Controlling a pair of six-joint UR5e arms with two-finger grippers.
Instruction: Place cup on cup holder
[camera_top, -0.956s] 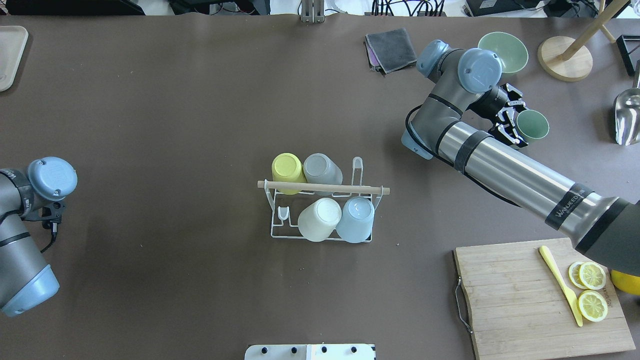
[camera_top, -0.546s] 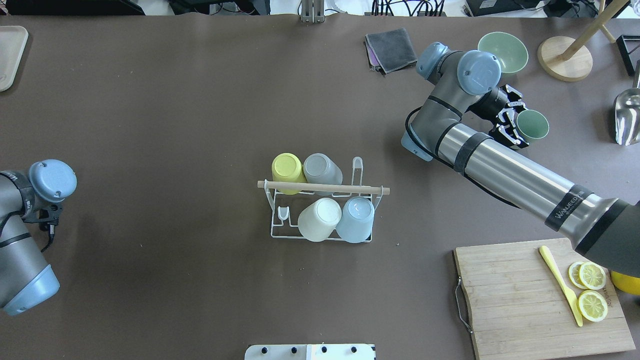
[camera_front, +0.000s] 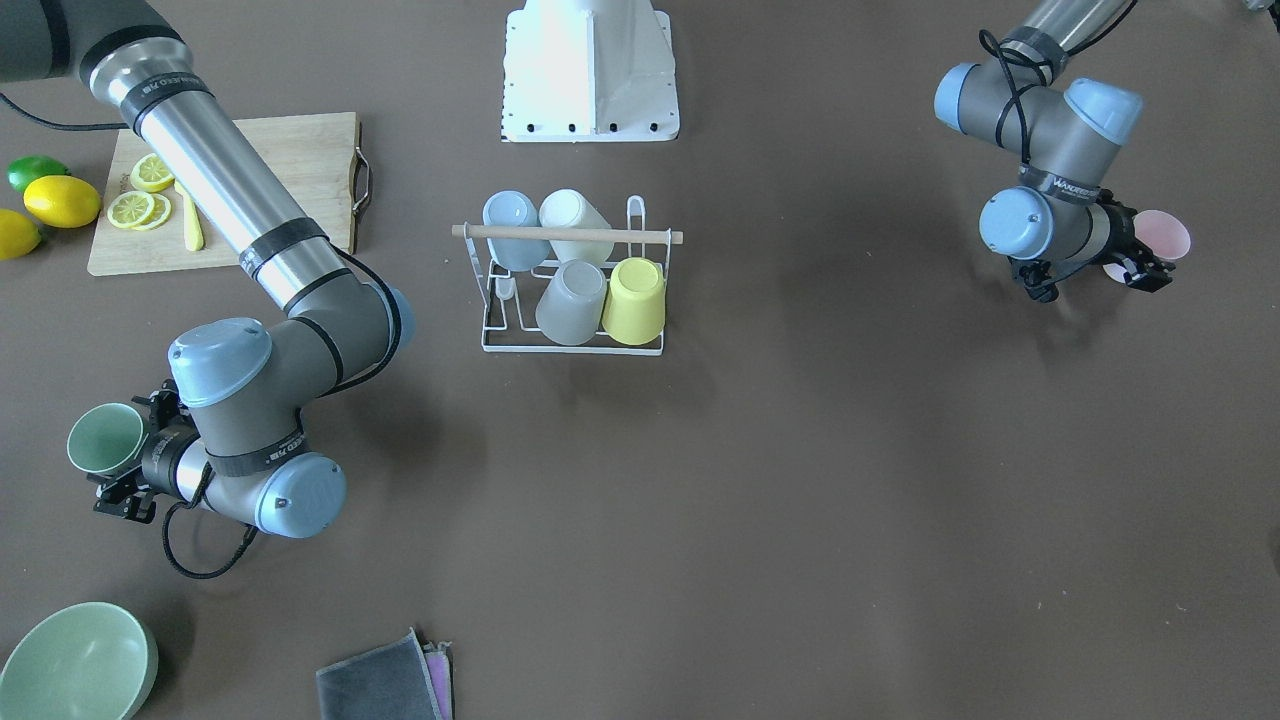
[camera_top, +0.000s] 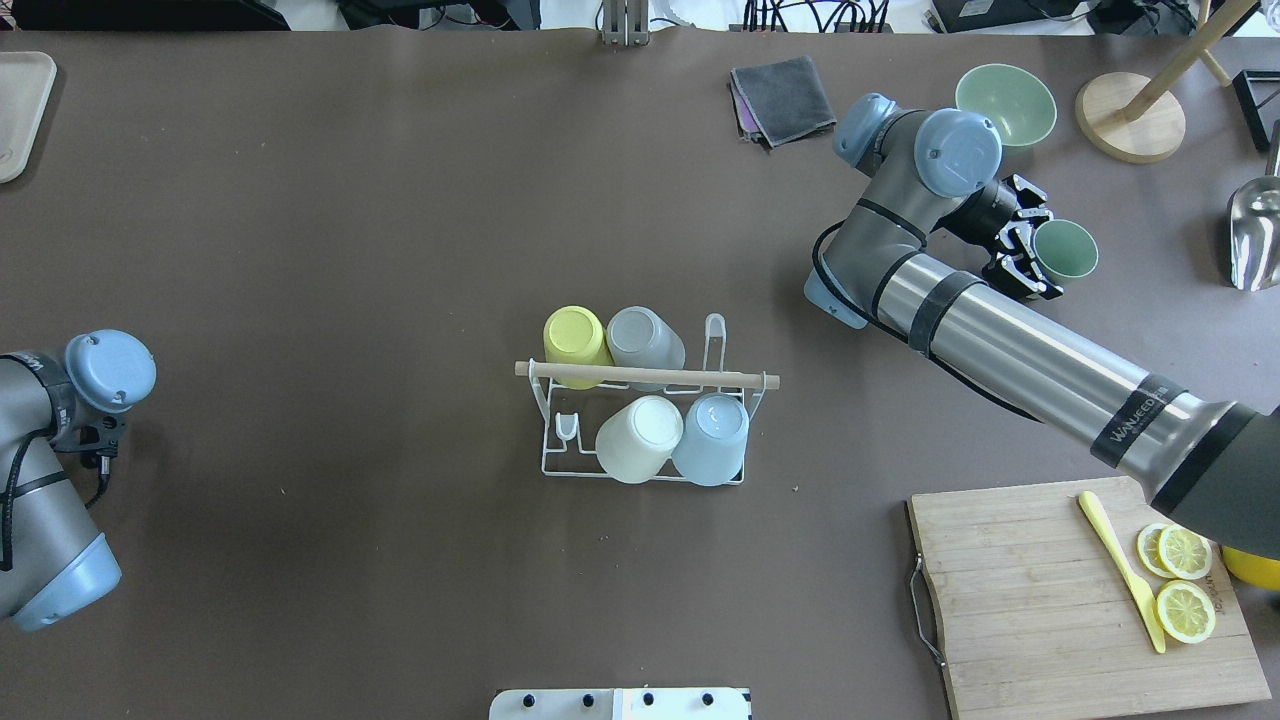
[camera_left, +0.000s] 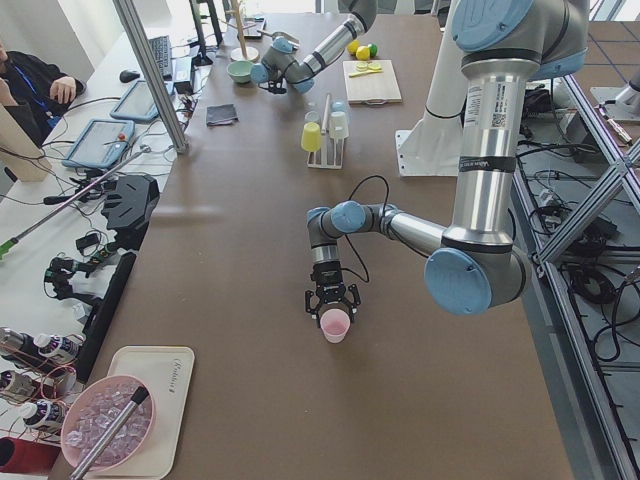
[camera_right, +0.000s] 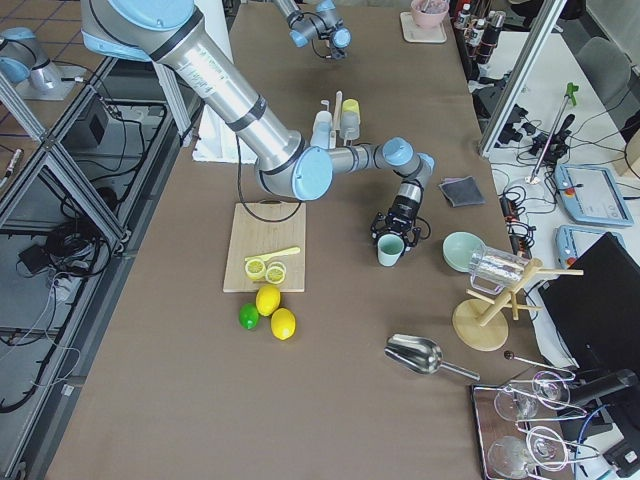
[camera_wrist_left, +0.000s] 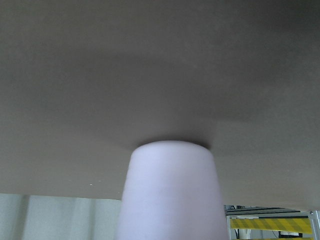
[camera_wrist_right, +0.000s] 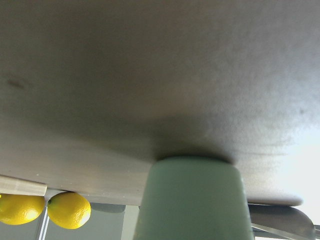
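The holder (camera_top: 645, 420) stands at centre frame in the overhead view, its rod running left-right, with 4 cups inverted on prongs and 2 prongs bare: 1 at the upper right (camera_top: 714, 335) and 1 at the lower left (camera_top: 566, 428) of the rack. The green cup (camera_top: 1065, 250) sits upright on the table at upper right, mouth up, well apart from the holder; the right gripper (camera_top: 1022, 250) has its jaws set either side of the cup wall, still open around it, just starting to close. The cup's long axis is vertical, so it must be turned mouth-down before seating, in my judgement on the upper-right prong, which is nearer this arm. The front-facing view shows what the overhead does not: a pink cup (camera_front: 1160, 236) at centre right, at the left gripper (camera_front: 1140, 262), not yet held; the lower-left prong lies on that arm's side. Each wrist view shows only its cup's wall low in frame, standing on the table (camera_wrist_right: 150, 75).
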